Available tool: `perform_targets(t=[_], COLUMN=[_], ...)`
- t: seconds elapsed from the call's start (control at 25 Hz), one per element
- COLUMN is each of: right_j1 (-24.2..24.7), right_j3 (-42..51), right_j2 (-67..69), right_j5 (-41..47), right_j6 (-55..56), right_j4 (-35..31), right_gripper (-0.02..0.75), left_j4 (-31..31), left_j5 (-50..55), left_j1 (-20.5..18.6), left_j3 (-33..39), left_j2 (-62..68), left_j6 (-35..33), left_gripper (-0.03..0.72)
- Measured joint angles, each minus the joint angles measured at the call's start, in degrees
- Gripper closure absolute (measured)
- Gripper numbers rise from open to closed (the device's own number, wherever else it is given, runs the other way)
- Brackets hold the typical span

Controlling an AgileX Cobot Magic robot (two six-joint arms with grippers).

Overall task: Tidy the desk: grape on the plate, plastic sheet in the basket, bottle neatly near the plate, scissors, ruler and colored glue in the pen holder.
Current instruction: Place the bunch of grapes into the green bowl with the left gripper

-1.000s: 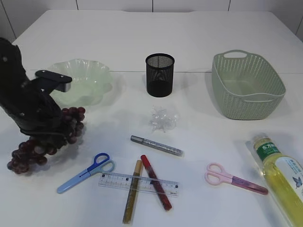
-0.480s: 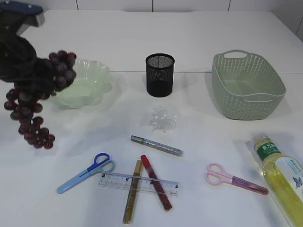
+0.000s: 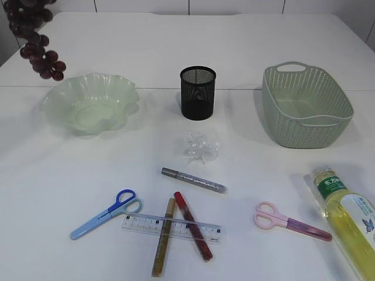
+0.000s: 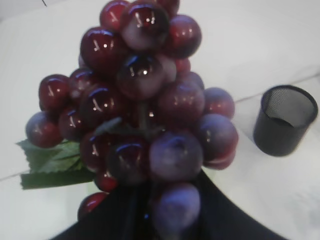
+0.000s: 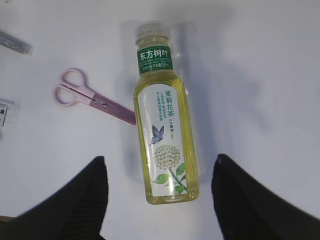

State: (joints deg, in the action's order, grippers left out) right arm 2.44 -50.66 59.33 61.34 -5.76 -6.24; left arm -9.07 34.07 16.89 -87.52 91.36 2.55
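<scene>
The left gripper [image 4: 150,220] clamps a dark red grape bunch [image 4: 142,107], hanging above the wavy pale green plate [image 3: 91,105]. The right gripper [image 5: 157,200], jaws wide, hovers over the lying yellow tea bottle [image 5: 164,135] on the white counter [image 3: 263,41].

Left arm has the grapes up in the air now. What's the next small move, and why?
Probably carry the dark red grape bunch rightward and slightly toward the camera until it hangs over the pale green scalloped plate, then lower it. In the exterior view the bunch dangles above and behind the plate's left rim, not over its bare centre, so opening the jaws here would likely drop it beside the plate.
</scene>
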Motion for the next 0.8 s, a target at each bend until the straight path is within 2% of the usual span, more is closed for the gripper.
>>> perform_targets(t=[0.12,0.28,0.52,0.8], right_j1=[0.00,0.00,0.00,0.00], right_j3=[0.00,0.00,0.00,0.00], right_j2=[0.00,0.00,0.00,0.00], right_j5=[-0.09,0.03,0.11,0.25], right_j6=[0.00,0.00,0.00,0.00], right_j4=[0.00,0.00,0.00,0.00], right_gripper=[0.226,0.226,0.227,0.227], left_j4=[-4.10,-5.60,-5.82,-5.91], left_j5=[-2.16,-5.56,-9.41,-8.41], left_j1=[-0.68,-1.26,-2.30,-4.58], left_j3=[-4.36,-7.21,-7.23,-7.23], left_j2=[3.95,9.44,16.97,22.84], left_j6=[1.67,2.68,2.93,2.93], left_gripper=[0.521,0.521,0.521,0.518])
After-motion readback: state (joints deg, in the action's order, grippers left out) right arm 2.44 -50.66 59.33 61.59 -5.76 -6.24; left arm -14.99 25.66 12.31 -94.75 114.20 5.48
